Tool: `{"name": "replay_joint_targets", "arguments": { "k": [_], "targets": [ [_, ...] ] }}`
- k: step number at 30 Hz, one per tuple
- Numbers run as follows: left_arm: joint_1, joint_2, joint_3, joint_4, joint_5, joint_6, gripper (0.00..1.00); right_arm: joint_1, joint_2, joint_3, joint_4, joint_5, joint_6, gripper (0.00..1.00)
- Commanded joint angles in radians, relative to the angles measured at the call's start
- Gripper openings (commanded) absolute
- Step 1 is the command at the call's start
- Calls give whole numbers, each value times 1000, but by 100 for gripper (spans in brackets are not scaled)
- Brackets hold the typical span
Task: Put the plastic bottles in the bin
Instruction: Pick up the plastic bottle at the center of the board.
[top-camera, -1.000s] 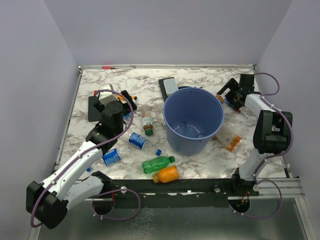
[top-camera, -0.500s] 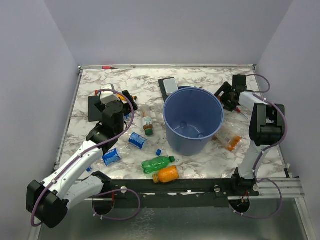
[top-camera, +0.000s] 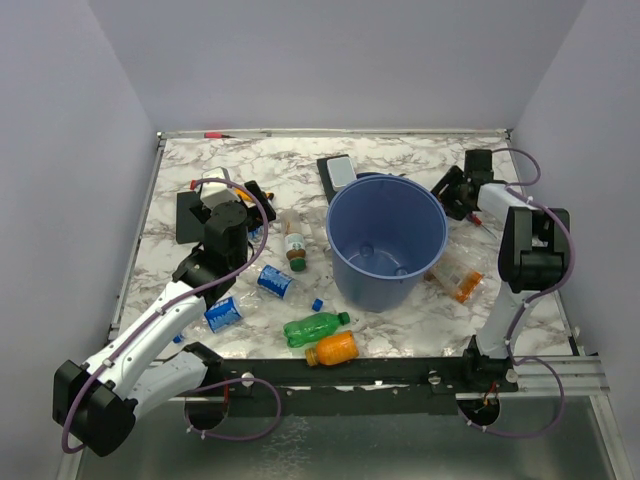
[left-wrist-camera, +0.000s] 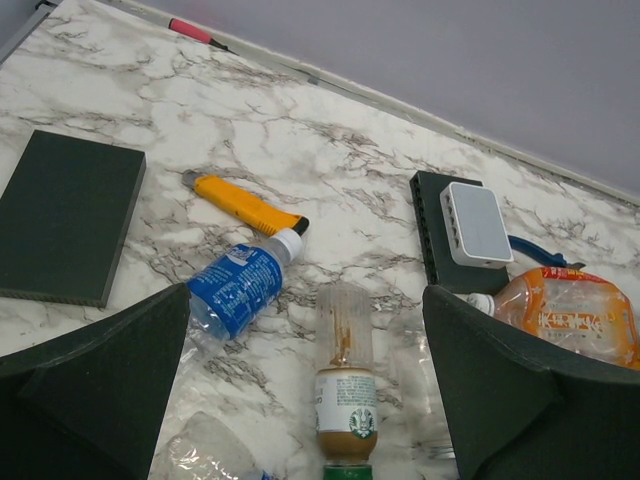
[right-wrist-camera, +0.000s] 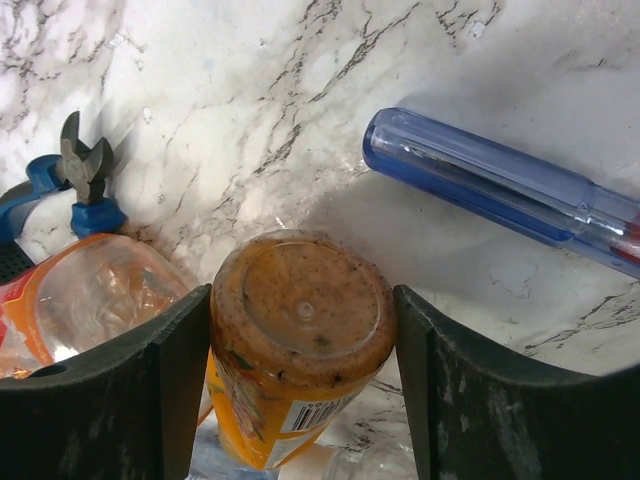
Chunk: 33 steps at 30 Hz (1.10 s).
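The blue bin (top-camera: 385, 245) stands mid-table. My right gripper (right-wrist-camera: 302, 300) is shut on an orange bottle (right-wrist-camera: 295, 340), its base facing the camera; in the top view this gripper (top-camera: 452, 195) is low beside the bin's far right rim. My left gripper (left-wrist-camera: 305, 300) is open and empty above a brown bottle with a green cap (left-wrist-camera: 345, 385), also in the top view (top-camera: 294, 245). A clear blue-label bottle (left-wrist-camera: 240, 290) lies to its left. Two more blue-label bottles (top-camera: 275, 282) (top-camera: 222, 313), a green one (top-camera: 315, 327) and an orange one (top-camera: 333, 349) lie near the front.
A flat black rectangle (left-wrist-camera: 65, 215), a yellow utility knife (left-wrist-camera: 245, 205) and a white box on a black block (left-wrist-camera: 478, 222) lie at the back. A crushed orange-label bottle (right-wrist-camera: 90, 290), blue-handled pliers (right-wrist-camera: 85, 170) and a blue screwdriver (right-wrist-camera: 500, 185) surround my right gripper.
My right arm has swung left, bringing its gripper closer to the bin's rim. The left arm and the loose bottles have not moved.
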Motion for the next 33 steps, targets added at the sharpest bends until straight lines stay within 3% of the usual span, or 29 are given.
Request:
{"name": "replay_joint_targets", "arguments": {
  "k": [1,11,22,27,33],
  "targets": [
    [-2,-5,-1,11,29,-5,99,4,-78,1,-1,13,2,53],
    [-2,-11,-3,11,30,-13,99,4,-262,90,-59,164,-11,40],
    [-3,-28,-4,11,6,-16,99,4,-483,243,-163,219,-3,33],
    [-2,-39,6,12,-29,-24,99,4,-585,306,-176,138,23,31],
    [-3,-66,105,4,-21,-66,99,22,-745,250,-35,-82,74,31]
  ]
}}
